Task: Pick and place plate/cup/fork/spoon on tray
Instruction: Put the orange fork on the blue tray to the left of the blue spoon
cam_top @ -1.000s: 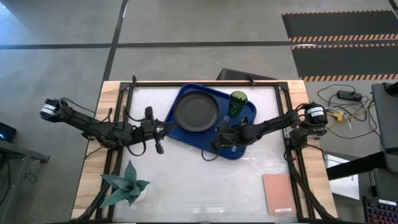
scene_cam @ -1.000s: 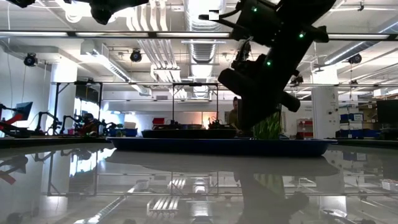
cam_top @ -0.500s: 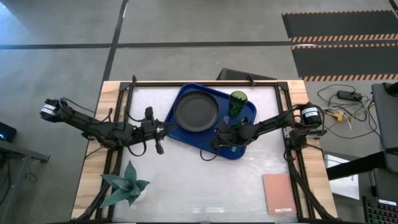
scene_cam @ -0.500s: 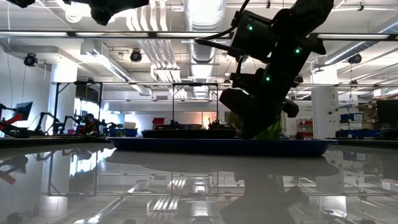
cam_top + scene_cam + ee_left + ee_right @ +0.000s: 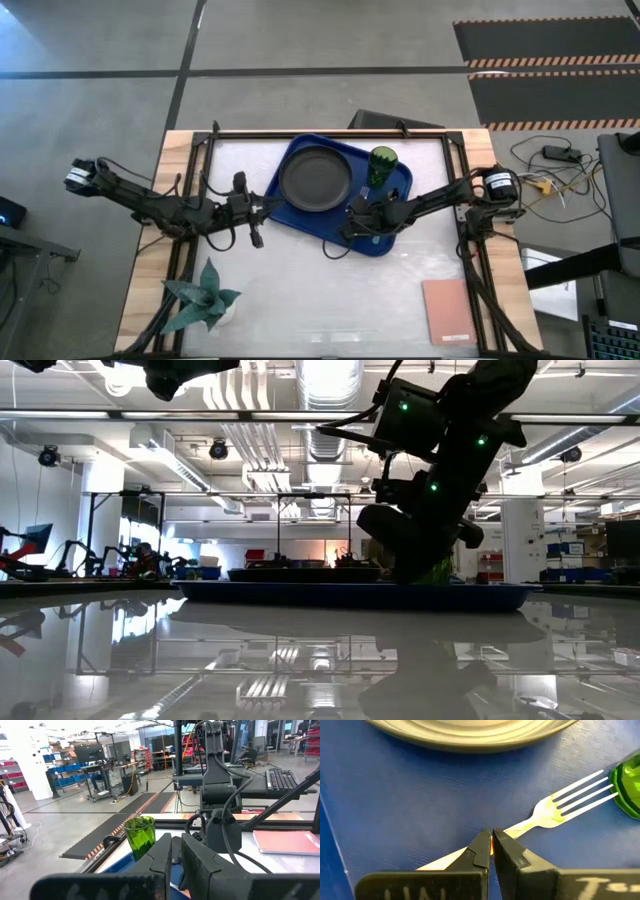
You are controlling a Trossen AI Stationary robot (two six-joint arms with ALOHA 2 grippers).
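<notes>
The blue tray (image 5: pixel 395 238) lies at the table's far middle. The dark plate (image 5: pixel 315 178) and the green cup (image 5: pixel 381 162) stand on it. My right gripper (image 5: pixel 358 215) is low over the tray's near right part, shut on the orange-handled fork (image 5: pixel 555 810). The fork's tines (image 5: pixel 582 792) point toward the cup (image 5: pixel 630 790), beside the plate (image 5: pixel 470 730). My left gripper (image 5: pixel 268 205) hovers shut and empty just left of the tray; it faces the cup (image 5: pixel 140 835). The spoon is not in view. My right gripper pinches the fork's orange handle (image 5: pixel 512 829), close to where it joins the metal neck, between its two fingertips (image 5: pixel 480 851). The fingers come from above, slanting from the table's right, and lie across the handle. The fork lies about level on or just above the tray floor (image 5: pixel 395 810).
A pale teal spiky plant (image 5: pixel 205 300) stands at the near left corner. A pink pad (image 5: pixel 448 312) lies at the near right. The tray (image 5: pixel 350 595) shows edge-on in the low view, with my right gripper (image 5: pixel 400 565) down on it.
My right gripper has gone down toward the tray and a little toward the table's left, and is still moving. My left arm has kept still.
</notes>
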